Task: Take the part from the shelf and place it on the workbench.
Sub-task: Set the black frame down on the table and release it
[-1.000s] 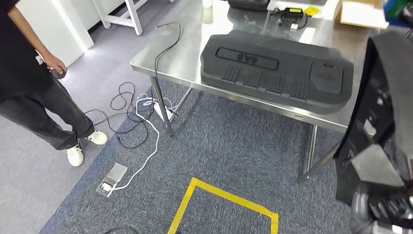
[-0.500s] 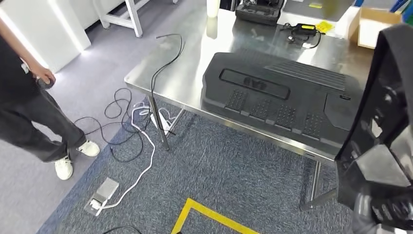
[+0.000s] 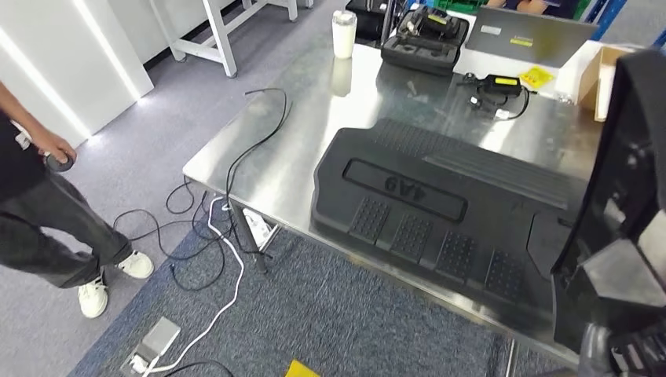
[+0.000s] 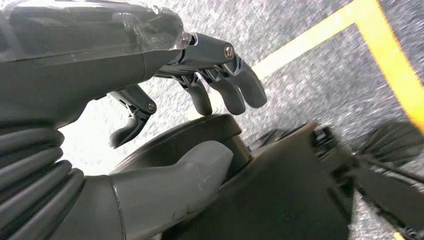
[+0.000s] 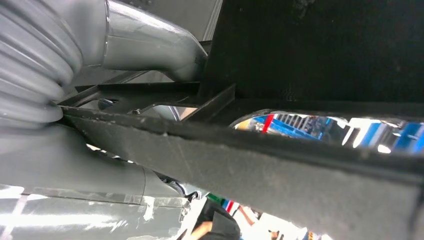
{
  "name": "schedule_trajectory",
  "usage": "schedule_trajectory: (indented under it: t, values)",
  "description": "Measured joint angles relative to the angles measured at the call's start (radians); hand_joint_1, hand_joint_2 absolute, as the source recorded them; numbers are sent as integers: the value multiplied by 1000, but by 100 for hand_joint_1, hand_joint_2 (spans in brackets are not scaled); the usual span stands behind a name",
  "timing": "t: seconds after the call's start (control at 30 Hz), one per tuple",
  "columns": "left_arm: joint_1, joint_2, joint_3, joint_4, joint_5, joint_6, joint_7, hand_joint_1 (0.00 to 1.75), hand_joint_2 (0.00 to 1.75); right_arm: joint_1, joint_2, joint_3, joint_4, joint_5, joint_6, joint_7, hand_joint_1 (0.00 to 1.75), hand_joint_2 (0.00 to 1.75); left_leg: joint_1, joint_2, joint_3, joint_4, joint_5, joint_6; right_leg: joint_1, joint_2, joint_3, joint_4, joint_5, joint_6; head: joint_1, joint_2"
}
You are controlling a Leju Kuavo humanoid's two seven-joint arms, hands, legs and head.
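The fingers [image 4: 227,90] of my left hand [image 4: 150,115] hang apart over the carpet and hold nothing. On the right hand [image 5: 75,120] I see the grey thumb against the black part [image 5: 320,65], and the part's edge runs between thumb and palm, so I judge this hand is clamped on it, although its fingers are covered.

In the head view the part [image 3: 628,196] stands upright at my right side, above the near right edge of the steel surface [image 3: 259,157]. Another black moulded cover [image 3: 440,212] already lies there and takes much of the near half. For this step I would bring the part forward slowly, keep it upright until it is past the edge, and choose the bare steel beside the cover, away from the black cable [image 3: 255,133] and the tool case [image 3: 428,35].

The lower end of the part is cut off by the frame, so I cannot judge its clearance over the edge. The person [image 3: 39,204] at the left is also only partly visible.
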Motion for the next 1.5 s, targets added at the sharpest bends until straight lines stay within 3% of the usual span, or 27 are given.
schedule_trajectory:
  t: [0.07,0.1,0.13,0.2,0.23,0.27,0.33,0.43,0.67,0.8,0.87,0.97,1.03,1.13,1.3,1.5]
  values:
    - [-2,2,0,3,-3,-1,-2,175,175,-1,0,1,1,2,0,2,175,175,7,1,-60,16,-101,-12,-5,0,17,13,-28,4,-1,0]
    - [-2,3,0,4,-3,-1,-2,175,175,-3,0,1,2,3,0,3,175,175,11,1,-77,-6,-112,-18,-9,0,25,23,-44,8,-2,0]
    - [-2,4,0,5,-4,-2,-2,175,175,-4,0,1,2,4,0,3,175,175,16,1,-89,-44,-80,-25,-14,-1,34,37,-62,13,-3,0]
    - [-1,4,0,7,-4,-2,-2,175,175,-5,0,2,4,6,0,3,175,175,22,8,-102,-109,46,-36,-20,-4,46,67,-96,24,-2,0]
    - [0,4,0,7,-4,-2,-2,175,175,-7,0,2,4,7,0,4,175,175,21,11,-108,-124,94,-32,-21,-5,45,80,-108,29,-2,0]
    - [0,4,0,7,-3,-3,-2,175,175,-9,0,3,5,7,0,4,175,175,19,13,-114,-122,117,-24,-20,-5,42,90,-116,35,-1,0]
    - [-1,4,0,7,-3,-5,-3,175,175,-13,-1,5,5,7,0,4,175,175,15,12,-121,-119,118,-6,-18,-6,36,102,-126,35,-1,0]
    - [-2,4,0,7,-4,-8,-3,175,175,-27,-5,12,8,-6,0,11,175,175,15,10,-121,-120,120,-5,-19,-6,35,105,-127,23,-1,0]
    - [-6,4,0,7,-20,-22,5,175,175,-142,-25,72,25,-28,1,81,175,175,13,6,-121,-120,114,-1,-19,-6,35,104,-124,23,-1,0]
    - [-8,5,0,7,-35,-30,6,175,175,-256,-43,121,37,-13,3,135,175,175,11,6,-121,-120,111,3,-20,-6,35,103,-125,24,-1,0]
    - [-9,8,0,7,-47,-37,3,175,175,-330,-52,152,43,8,15,168,175,175,8,7,-123,-120,110,5,-22,-6,37,99,-130,31,-1,0]
    - [-12,13,-1,7,-70,-56,1,175,175,-497,-60,223,65,46,60,222,175,175,5,10,-124,-120,109,7,-27,-5,37,94,-134,45,-1,0]
    - [-15,17,-1,7,-81,-70,1,175,175,-611,-58,277,93,74,90,256,175,175,4,10,-123,-120,110,8,-27,-6,36,95,-134,46,-1,0]
    - [-17,20,-4,7,-96,-82,0,175,175,-758,-44,352,153,180,149,309,175,175,5,7,-124,-121,111,9,-26,-9,36,97,-134,47,-1,0]
    - [-21,25,-9,7,-119,-97,-2,175,175,-974,15,470,328,544,315,425,175,175,8,6,-122,-122,112,7,-25,-11,35,100,-134,46,-1,0]
    - [-25,27,-10,7,-156,-112,0,175,175,-1067,95,542,566,913,471,510,175,175,10,-1,-121,-126,115,3,-21,-16,35,100,-134,45,-2,0]
